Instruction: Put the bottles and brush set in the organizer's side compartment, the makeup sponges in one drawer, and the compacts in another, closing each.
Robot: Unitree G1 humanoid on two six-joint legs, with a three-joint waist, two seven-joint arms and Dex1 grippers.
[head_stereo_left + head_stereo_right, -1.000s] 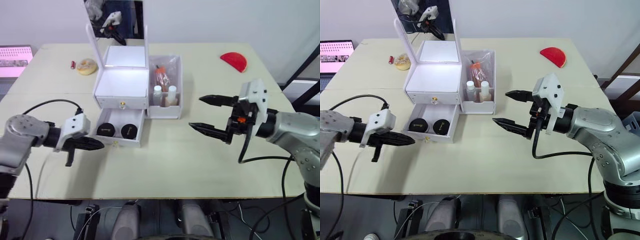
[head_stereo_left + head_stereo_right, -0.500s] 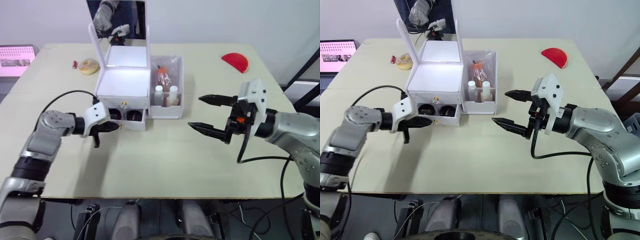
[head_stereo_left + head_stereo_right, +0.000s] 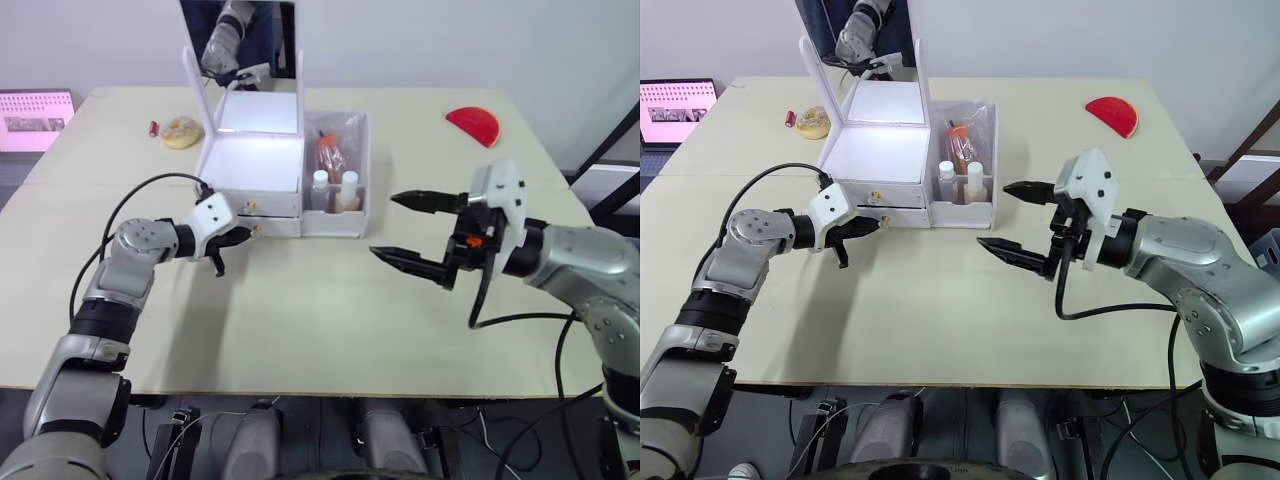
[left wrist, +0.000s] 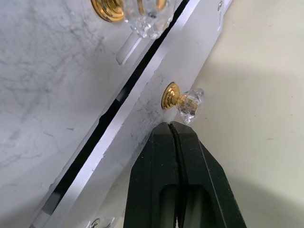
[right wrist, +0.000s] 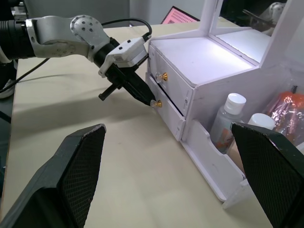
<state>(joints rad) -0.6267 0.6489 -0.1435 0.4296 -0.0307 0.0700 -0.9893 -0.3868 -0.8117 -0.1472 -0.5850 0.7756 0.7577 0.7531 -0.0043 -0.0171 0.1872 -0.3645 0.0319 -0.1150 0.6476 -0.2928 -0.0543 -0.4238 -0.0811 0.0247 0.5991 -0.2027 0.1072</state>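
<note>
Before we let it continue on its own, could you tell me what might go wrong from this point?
The left gripper, shut, presses the lower drawer just beside its knob; a dark gap shows above the drawer front, so it may not be fully closed, and the tips could slip off. A harder push might shift the organizer and tip the bottles in its side compartment. The right gripper hovers open nearby.

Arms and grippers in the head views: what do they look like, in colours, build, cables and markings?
Both arms are rounded, silver-grey metallic shells with dark joints. Each wrist carries a white angular block, and a black cable loops loosely from each forearm. The left gripper and the right gripper each have two long, tapered black fingers; the right wrist view shows dotted texture on their inner faces. A small orange mark sits at the right gripper's base.
</note>
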